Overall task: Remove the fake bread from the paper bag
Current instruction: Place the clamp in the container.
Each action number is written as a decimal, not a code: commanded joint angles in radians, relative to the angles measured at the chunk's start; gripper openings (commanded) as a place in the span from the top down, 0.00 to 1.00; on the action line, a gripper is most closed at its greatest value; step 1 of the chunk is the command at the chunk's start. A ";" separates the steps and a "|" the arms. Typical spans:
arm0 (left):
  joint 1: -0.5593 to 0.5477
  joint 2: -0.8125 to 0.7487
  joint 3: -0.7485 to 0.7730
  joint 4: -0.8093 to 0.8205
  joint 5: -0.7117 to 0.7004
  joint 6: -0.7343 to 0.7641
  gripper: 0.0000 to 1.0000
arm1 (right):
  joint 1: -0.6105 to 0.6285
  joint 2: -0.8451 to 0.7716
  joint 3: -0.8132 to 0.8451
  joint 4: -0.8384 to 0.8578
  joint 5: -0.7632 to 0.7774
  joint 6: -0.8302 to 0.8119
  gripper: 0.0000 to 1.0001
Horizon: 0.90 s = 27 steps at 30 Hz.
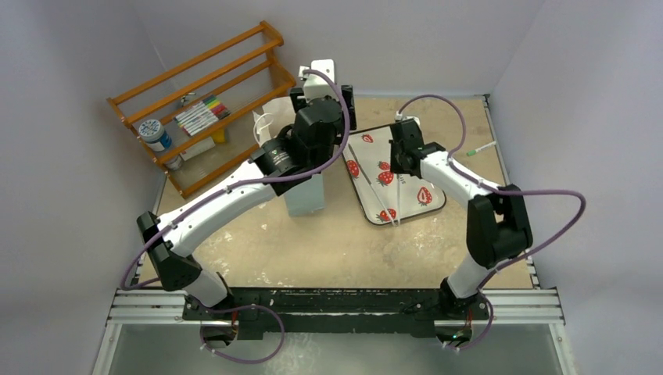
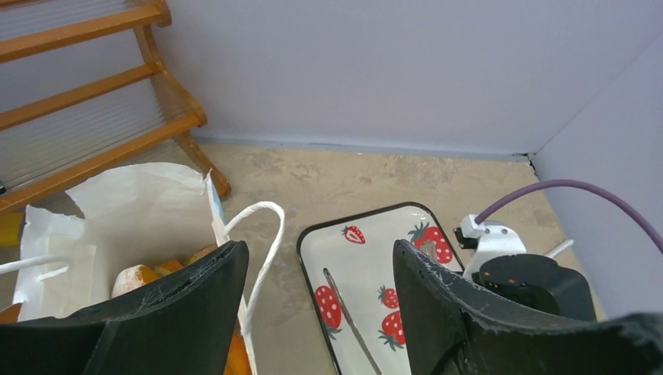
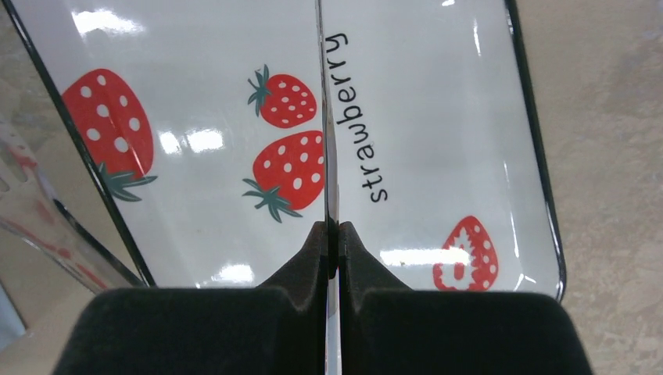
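The pale-blue paper bag (image 1: 306, 195) stands upright left of centre, its mouth mostly hidden under my left arm. In the left wrist view the bag (image 2: 133, 211) shows its white inside and a white cord handle (image 2: 266, 234). Orange and tan pieces of the fake bread (image 2: 168, 267) lie inside it. My left gripper (image 2: 317, 250) is open and empty, hovering above the bag's right edge (image 1: 322, 109). My right gripper (image 3: 332, 230) is shut on one thin arm of the metal tongs (image 3: 328, 156) over the strawberry tray (image 3: 438, 156), also seen from above (image 1: 403, 164).
The strawberry-print tray (image 1: 363, 141) lies right of the bag, with the tongs (image 1: 375, 199) on it. A wooden rack (image 1: 203, 94) with markers (image 1: 199, 116) and a can (image 1: 156, 134) stands at the back left. White walls enclose the table.
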 commanded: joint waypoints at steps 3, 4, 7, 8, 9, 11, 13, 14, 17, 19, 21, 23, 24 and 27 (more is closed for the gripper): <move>-0.007 -0.064 -0.055 0.018 -0.026 -0.005 0.32 | -0.010 0.067 0.080 0.072 -0.048 -0.022 1.00; -0.009 -0.069 -0.063 0.018 -0.025 -0.007 0.32 | -0.012 0.082 0.086 0.075 -0.049 -0.022 0.98; -0.008 -0.079 -0.081 0.011 -0.026 -0.012 0.32 | -0.016 0.117 0.108 0.081 -0.048 -0.025 0.88; -0.008 -0.081 -0.084 0.010 -0.025 -0.013 0.32 | -0.018 0.126 0.117 0.084 -0.045 -0.027 0.83; -0.008 -0.083 -0.088 0.007 -0.025 -0.015 0.32 | -0.021 0.134 0.124 0.084 -0.042 -0.028 0.79; -0.009 -0.087 -0.095 0.007 -0.024 -0.017 0.32 | -0.025 0.152 0.142 0.080 -0.036 -0.031 0.71; -0.008 -0.094 -0.104 0.004 -0.026 -0.018 0.32 | -0.028 0.161 0.156 0.076 -0.027 -0.032 0.62; -0.008 -0.099 -0.109 0.004 -0.026 -0.020 0.32 | -0.028 0.162 0.162 0.073 -0.023 -0.032 0.59; -0.008 -0.117 -0.122 0.003 -0.034 -0.018 0.32 | -0.029 0.150 0.177 0.058 -0.013 -0.026 0.50; -0.008 -0.129 -0.126 0.002 -0.040 -0.015 0.32 | -0.027 0.120 0.184 0.065 0.008 -0.019 0.48; -0.008 -0.141 -0.127 0.001 -0.045 -0.008 0.32 | -0.026 0.071 0.184 0.090 0.035 -0.023 0.48; -0.008 -0.150 -0.128 0.002 -0.047 0.001 0.31 | -0.024 0.009 0.168 0.134 0.048 -0.016 0.46; -0.008 -0.153 -0.128 0.005 -0.049 0.011 0.30 | -0.024 -0.018 0.151 0.175 0.062 -0.014 0.32; -0.003 -0.163 -0.143 0.028 -0.042 0.030 0.25 | -0.028 -0.071 0.105 0.290 0.033 0.007 0.00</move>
